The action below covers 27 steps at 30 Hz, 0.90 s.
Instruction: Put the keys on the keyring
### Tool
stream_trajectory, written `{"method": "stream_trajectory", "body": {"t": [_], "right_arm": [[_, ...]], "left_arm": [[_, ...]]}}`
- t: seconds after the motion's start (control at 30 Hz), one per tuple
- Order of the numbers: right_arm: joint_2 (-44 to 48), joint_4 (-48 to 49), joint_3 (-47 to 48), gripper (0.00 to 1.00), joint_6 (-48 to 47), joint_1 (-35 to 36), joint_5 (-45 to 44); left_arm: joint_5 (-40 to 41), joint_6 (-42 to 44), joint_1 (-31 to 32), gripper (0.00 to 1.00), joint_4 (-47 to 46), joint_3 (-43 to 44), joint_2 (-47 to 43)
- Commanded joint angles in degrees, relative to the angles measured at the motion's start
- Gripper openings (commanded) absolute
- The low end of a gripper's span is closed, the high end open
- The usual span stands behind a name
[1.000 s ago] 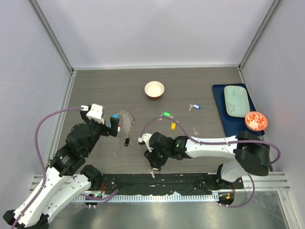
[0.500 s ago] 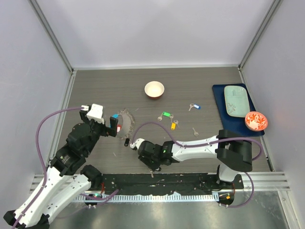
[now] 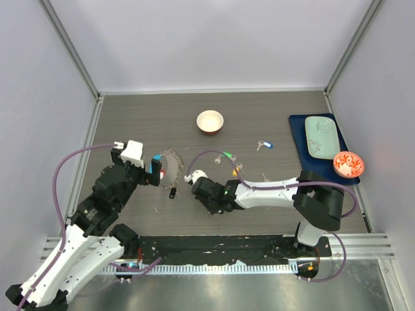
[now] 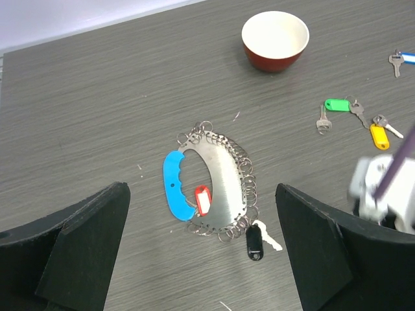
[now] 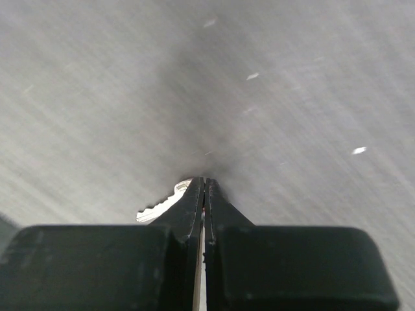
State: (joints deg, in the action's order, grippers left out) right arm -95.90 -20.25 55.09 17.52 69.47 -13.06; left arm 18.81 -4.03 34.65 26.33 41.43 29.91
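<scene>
Pinching plain key (image 5: 155, 208) at fingertips, right gripper (image 5: 203, 186) closed on it; left gripper (image 4: 201, 189) wide, hovering above keyring (image 4: 224, 178).

No legible words, brands, numbers or signs are showing on anything lying on the surface or elsewhere.

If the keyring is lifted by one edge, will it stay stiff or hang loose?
The keyring probably stays stiff: its body looks like a solid metal plate, with only the small rings hanging loose. The red tag on it would likely swing. Flat, it should not roll.
</scene>
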Motion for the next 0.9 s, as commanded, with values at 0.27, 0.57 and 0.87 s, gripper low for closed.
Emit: {"method": "stream_trajectory", "body": {"t": [0.27, 0.57, 0.87], "right_arm": [[-3.1, 3.8, 4.1, 0.34, -0.1, -11.3, -3.7], [5.5, 4.3, -0.1, 0.53, 1.5, -14.2, 4.9], [10.6, 5.2, -8.2, 0.53, 2.5, -16.5, 13.6]], "left_arm": [[-2.0, 0.7, -0.6, 1.0, 0.0, 0.3, 1.6], [-3.3, 0.7, -1.1, 1.0, 0.2, 0.5, 1.7], [-4.2, 0.7, -1.4, 0.99, 0.4, 0.6, 1.7]]}}
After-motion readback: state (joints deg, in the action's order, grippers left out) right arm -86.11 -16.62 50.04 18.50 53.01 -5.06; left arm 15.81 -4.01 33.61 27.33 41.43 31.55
